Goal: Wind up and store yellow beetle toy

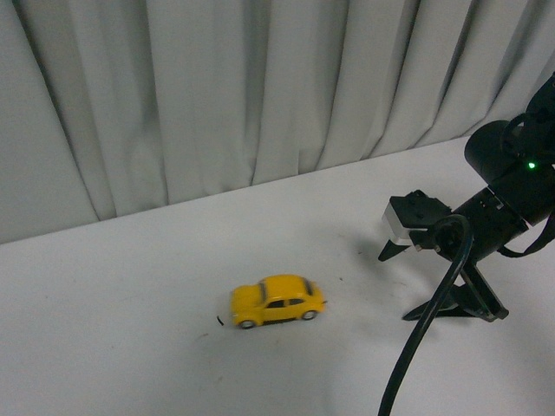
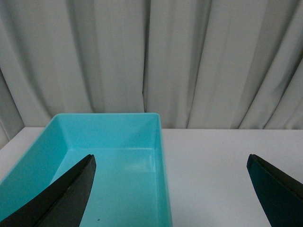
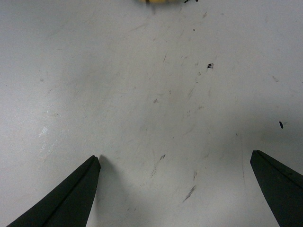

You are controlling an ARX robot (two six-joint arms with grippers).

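The yellow beetle toy stands on its wheels on the white table, side-on in the front view. Only a thin yellow sliver of the toy reaches into the right wrist view at its edge. My right gripper hangs open to the right of the toy, well apart from it, pointing down at bare table. In its own view the right gripper has nothing between its fingers. My left gripper is open and empty, straddling the rim of a turquoise bin. The left arm is out of the front view.
The turquoise bin is an empty rectangular tray standing against a grey pleated curtain that closes off the table's back. The white table carries small dark specks and scuff marks. A black cable droops from the right arm.
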